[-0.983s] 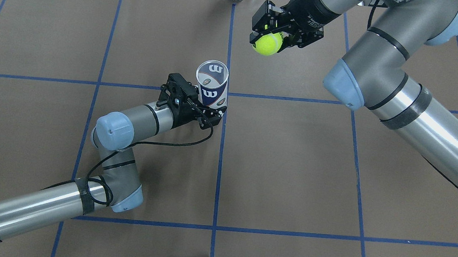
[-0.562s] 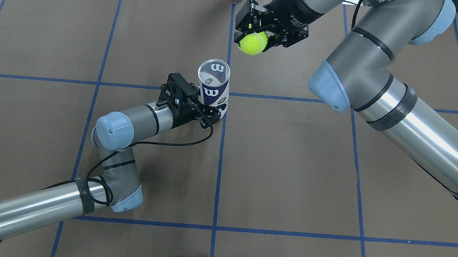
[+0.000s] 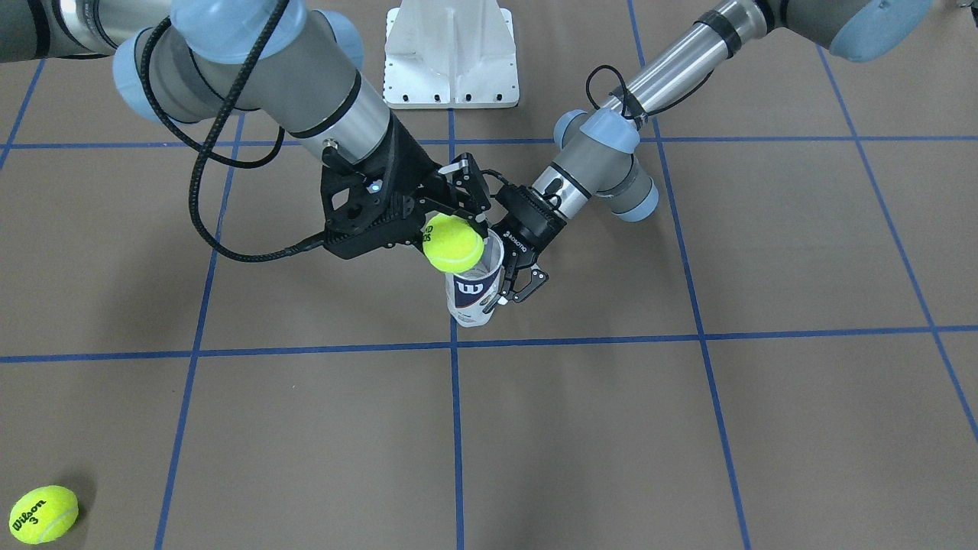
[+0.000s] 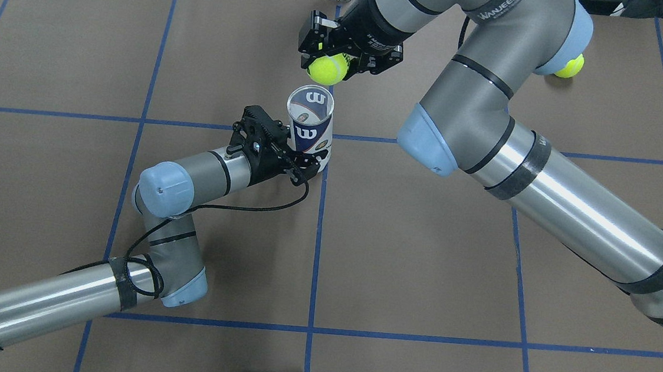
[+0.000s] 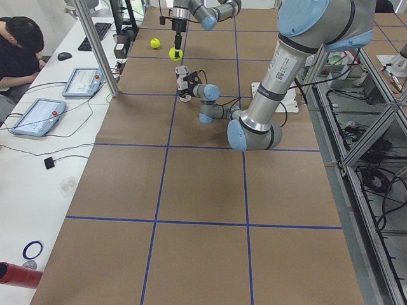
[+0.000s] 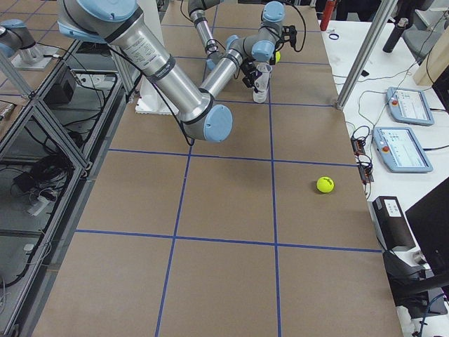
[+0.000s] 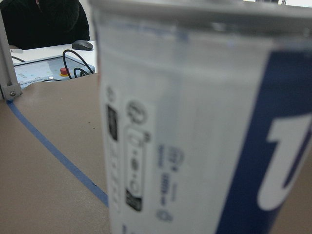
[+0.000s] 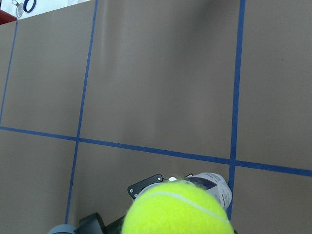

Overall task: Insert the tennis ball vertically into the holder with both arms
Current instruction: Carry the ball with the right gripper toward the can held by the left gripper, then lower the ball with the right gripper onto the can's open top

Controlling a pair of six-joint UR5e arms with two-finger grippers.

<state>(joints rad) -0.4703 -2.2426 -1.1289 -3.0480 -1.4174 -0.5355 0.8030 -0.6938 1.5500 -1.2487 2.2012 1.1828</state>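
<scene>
1. front view: the holder (image 3: 475, 296) stands upright on the table (image 3: 688, 428), just beside a crossing of blue tape lines (image 3: 581, 338). the left gripper (image 3: 500, 284) is clamped round its side. the right gripper (image 3: 452, 229) pinches the ball (image 3: 453, 244), which from this angle covers part of the holder's mouth. a black cable (image 3: 192, 202) loops off the right arm (image 3: 306, 84). a spare ball (image 3: 43, 514) lies well apart in the near corner, and a white base (image 3: 449, 57) sits at the far edge.
2. overhead: the ball hangs just beyond the holder's open rim, not over its middle. the right arm's elbow hides part of the spare ball.
3. left side view: the ball is above the holder, with a gap between them. a person (image 5: 19, 51) sits at a white bench (image 5: 38, 178) that carries two pendants (image 5: 37, 117).
4. right side view: the holder shows just past the near arm's forearm. both grippers are too small to judge here. the spare ball lies alone near the table's edge.
5. left wrist: the holder's blurred white-and-navy label fills most of the frame. beside it show the table, a tape line and a mouse (image 7: 82, 45) on the bench.
6. right wrist: the ball blocks the bottom edge. the holder's labelled side peeks out just to its right, and a black part of the left gripper peeks out to its left.
</scene>
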